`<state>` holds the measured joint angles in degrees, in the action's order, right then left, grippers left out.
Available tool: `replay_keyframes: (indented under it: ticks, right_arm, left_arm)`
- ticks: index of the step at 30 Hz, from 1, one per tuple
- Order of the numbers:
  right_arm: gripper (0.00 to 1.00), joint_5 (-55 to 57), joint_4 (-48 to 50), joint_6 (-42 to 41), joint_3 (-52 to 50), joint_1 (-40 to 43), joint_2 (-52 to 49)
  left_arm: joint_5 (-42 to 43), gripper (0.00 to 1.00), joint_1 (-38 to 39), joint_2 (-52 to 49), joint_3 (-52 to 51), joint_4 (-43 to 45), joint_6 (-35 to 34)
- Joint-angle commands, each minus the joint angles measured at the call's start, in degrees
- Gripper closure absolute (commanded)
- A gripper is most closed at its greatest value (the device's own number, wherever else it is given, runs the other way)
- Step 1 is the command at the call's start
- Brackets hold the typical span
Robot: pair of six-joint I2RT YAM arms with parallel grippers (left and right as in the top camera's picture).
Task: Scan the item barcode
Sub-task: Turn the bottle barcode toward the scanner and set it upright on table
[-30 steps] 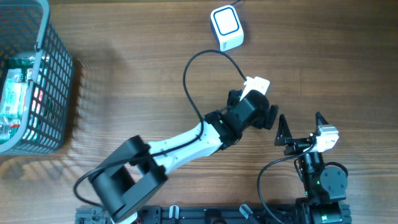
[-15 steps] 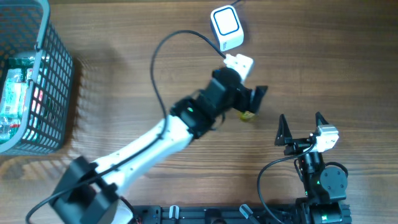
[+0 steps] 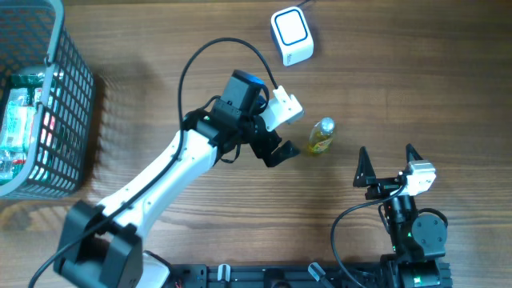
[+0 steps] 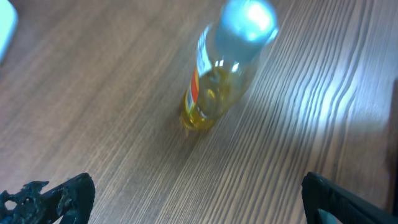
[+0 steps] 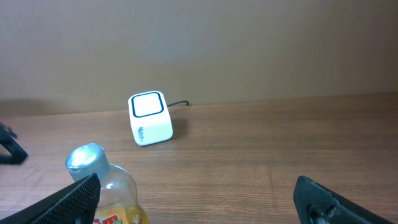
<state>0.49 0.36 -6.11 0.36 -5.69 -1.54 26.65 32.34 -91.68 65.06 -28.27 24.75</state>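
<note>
Centre-right of overhead: clear bottle (image 3: 322, 136) upright, axis vertical, round silver cap (image 5: 87, 158) up, yellow liquid; left gripper (image 4: 199, 200), right gripper (image 3: 386, 156) spread wide, empty.

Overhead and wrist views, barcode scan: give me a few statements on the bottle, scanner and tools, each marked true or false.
1. The bottle stands upright on the table, held by neither tool. True.
2. The left tool is shut on the bottle. False: it is open, and the bottle stands free in front of it.
3. The scanner lies inside the basket. False: it sits on the table, well apart from the basket.
4. The right tool is open and empty. True.
</note>
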Motion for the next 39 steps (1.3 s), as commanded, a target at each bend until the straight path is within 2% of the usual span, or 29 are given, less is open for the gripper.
replay_keyframes:
  ticks: [1, 6, 7, 8, 9, 10, 15, 23, 39]
  right_arm:
    - [0.0, 0.8, 0.2, 0.5, -0.1, 0.3, 0.1]
    - [0.0, 0.8, 0.2, 0.5, -0.1, 0.3, 0.1]
    - [0.0, 0.8, 0.2, 0.5, -0.1, 0.3, 0.1]
    - [0.0, 0.8, 0.2, 0.5, -0.1, 0.3, 0.1]
    - [0.0, 0.8, 0.2, 0.5, -0.1, 0.3, 0.1]
    - [0.0, 0.8, 0.2, 0.5, -0.1, 0.3, 0.1]
    - [0.0, 0.8, 0.2, 0.5, -0.1, 0.3, 0.1]
    - [0.0, 0.8, 0.2, 0.6, -0.1, 0.3, 0.1]
    - [0.0, 0.8, 0.2, 0.5, -0.1, 0.3, 0.1]
  left_arm:
    - [1.7, 0.0, 0.1, -4.5, -0.2, 0.4, 3.5]
    - [3.7, 0.01, -0.2, -8.2, -0.2, 5.6, 0.8]
    - [3.8, 0.12, -0.6, -8.3, -0.2, 6.7, -0.2]
    - [3.8, 0.54, -1.0, -8.3, -0.2, 7.4, -0.7]
    - [3.8, 0.85, -1.5, -8.3, -0.2, 8.4, -2.4]
    - [3.7, 0.96, -2.0, -8.3, -0.2, 9.3, -4.2]
    - [3.7, 0.96, -3.2, -9.5, -0.2, 10.4, -8.9]
    - [4.0, 0.96, -2.8, -17.9, -0.2, 18.3, -19.9]
    - [5.7, 0.96, 3.0, -20.4, -0.2, 19.7, -22.3]
